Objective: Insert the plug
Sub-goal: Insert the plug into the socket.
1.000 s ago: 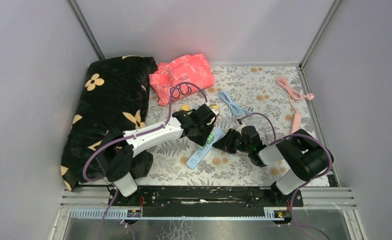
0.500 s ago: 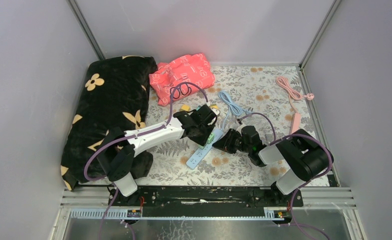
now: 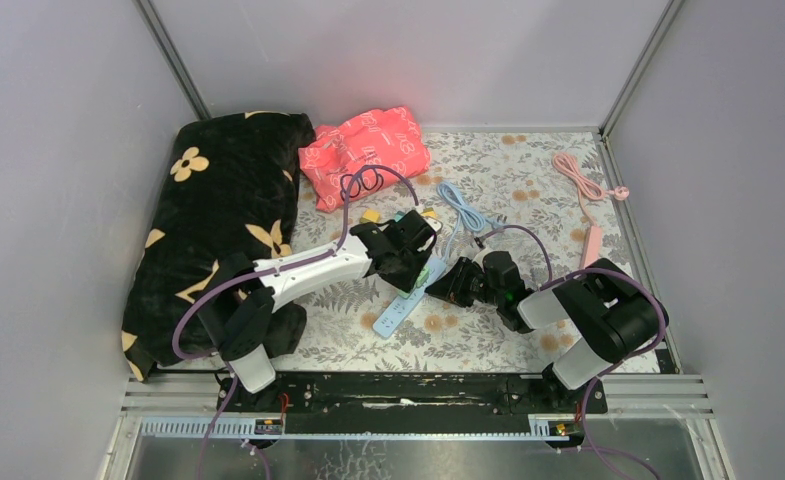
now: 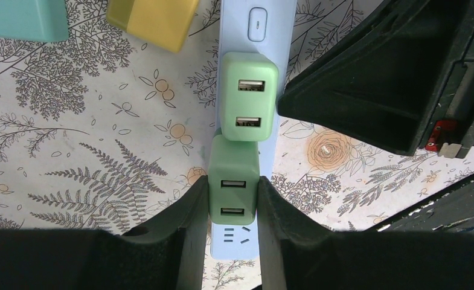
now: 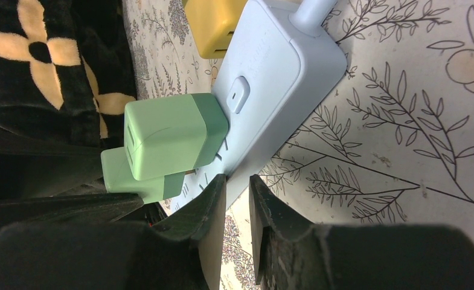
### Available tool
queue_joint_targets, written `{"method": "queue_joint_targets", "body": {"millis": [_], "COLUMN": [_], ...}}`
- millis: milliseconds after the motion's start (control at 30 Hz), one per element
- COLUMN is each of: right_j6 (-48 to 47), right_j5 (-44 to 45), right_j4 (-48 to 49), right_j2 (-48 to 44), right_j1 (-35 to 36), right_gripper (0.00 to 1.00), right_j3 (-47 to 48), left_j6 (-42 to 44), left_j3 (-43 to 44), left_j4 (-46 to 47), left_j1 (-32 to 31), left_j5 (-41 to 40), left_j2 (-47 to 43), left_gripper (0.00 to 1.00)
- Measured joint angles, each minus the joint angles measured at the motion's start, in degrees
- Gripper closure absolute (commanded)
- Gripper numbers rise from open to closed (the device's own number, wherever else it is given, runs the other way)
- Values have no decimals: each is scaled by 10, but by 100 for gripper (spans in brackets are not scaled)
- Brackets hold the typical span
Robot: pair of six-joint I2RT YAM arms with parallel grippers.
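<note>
A light blue power strip (image 3: 392, 316) lies on the floral cloth. One green USB plug (image 4: 249, 96) sits seated in the strip (image 4: 275, 24) just below its switch. My left gripper (image 4: 233, 202) is shut on a second green plug (image 4: 233, 181) right in front of the first, over the strip's sockets. In the right wrist view this held plug (image 5: 131, 178) stands against the strip (image 5: 270, 66), with a thin gap under it. My right gripper (image 5: 237, 187) is shut with a narrow slit between its tips, which rest at the strip's long edge and seem to pinch it.
A yellow plug (image 4: 153, 21) and a teal block (image 4: 23, 18) lie beyond the strip's head. A black flowered cushion (image 3: 218, 200) and a red bag (image 3: 368, 145) are at the left and back. A pink strip with its cable (image 3: 590, 215) lies at the right wall.
Both grippers stay where they were. Only the left arm's elbow and its cable have shifted slightly.
</note>
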Motion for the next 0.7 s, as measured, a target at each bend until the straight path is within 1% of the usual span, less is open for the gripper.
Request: {"method": "queue_joint_targets", "body": {"millis": [333,700], "right_j6": [-2,-2], "right_j5": [6,9], "right_j4": [-9,-21], "right_j2": [0,0], "right_j1": [6,8], "right_gripper": [74,74], "right_j3": [8,14], "left_j6": [2,3], "left_j3": [12,18], "left_j4": [-2,-8], "left_j1": [-7,-19], "left_j5": [-4,-21], "left_j2": [23,29], "left_gripper": [100,100]}}
